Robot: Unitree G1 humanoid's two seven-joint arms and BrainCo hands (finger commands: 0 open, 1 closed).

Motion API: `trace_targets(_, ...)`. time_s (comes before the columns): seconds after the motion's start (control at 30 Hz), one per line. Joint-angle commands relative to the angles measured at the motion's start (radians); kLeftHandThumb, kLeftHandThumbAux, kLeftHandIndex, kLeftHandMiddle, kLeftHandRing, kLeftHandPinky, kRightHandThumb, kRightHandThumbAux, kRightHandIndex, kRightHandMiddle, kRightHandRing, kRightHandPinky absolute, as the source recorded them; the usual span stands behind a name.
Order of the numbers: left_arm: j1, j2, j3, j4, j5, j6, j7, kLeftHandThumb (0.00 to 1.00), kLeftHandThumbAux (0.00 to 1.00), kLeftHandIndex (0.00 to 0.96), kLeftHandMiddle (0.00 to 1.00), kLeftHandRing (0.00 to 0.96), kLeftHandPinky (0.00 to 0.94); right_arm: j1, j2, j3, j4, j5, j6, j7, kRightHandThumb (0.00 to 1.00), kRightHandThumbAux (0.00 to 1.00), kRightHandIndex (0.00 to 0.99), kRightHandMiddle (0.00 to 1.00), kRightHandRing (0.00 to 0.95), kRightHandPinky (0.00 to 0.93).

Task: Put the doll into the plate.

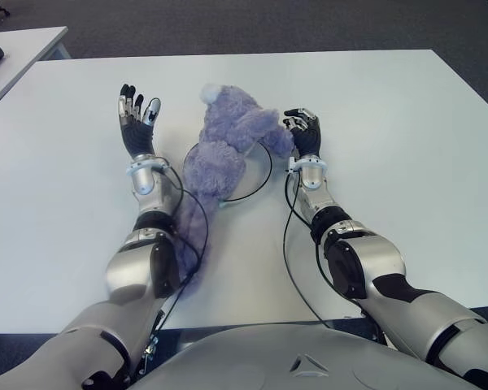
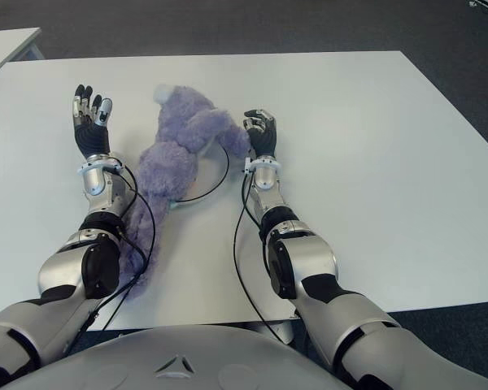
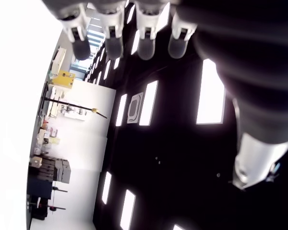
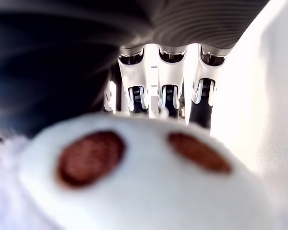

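Right hand (image 1: 302, 130) gripping fluffy purple doll (image 1: 224, 146)

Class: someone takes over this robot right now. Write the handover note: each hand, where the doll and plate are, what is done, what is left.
Left hand: open, palm up, left of the doll, holding nothing.
Right hand: curled on the doll's right side.
Doll: lies over the plate on the table, its lower part trailing off toward the robot.
Done: doll mostly on the plate.
Left: tuck the trailing part in, release.
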Motion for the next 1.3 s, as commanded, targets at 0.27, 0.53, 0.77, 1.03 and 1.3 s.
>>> trace_targets(0.27,0.393,-0.076,0.054,0.196,-0.056,0.043,-0.048,0.0,0.681,0.041,0.043,0.042,0.071,0.243,0.094,0.005,0.115,-0.009,0.04,-0.023,0.684,0.743,0.405,0.34,0.366,0.382)
trace_targets(0.53,0.392,-0.077,0.055,0.197,-0.066,0.05,-0.051,0.0,0.69,0.046,0.053,0.05,0.088,0.244,0.092,0.006,0.116,-0.009,0.038,-0.02,0.684,0.743,0.406,0.344,0.37,0.379)
trace_targets(0.77,0.39,-0.077,0.056,0.198,-0.07,0.054,-0.045,0.0,0.695,0.054,0.061,0.06,0.098,0.244,0.091,0.006,0.116,-0.009,0.038,-0.018,0.685,0.743,0.407,0.346,0.374,0.383)
trace_targets(1.03,0.388,-0.08,0.051,0.197,-0.068,0.053,-0.032,0.0,0.699,0.064,0.069,0.069,0.1,0.242,0.09,0.007,0.116,-0.01,0.042,-0.017,0.684,0.743,0.406,0.344,0.369,0.372)
trace_targets(1.3,0.387,-0.078,0.045,0.198,-0.062,0.059,-0.02,0.0,0.694,0.063,0.067,0.069,0.101,0.241,0.089,0.007,0.116,-0.009,0.046,-0.013,0.684,0.743,0.407,0.343,0.365,0.366)
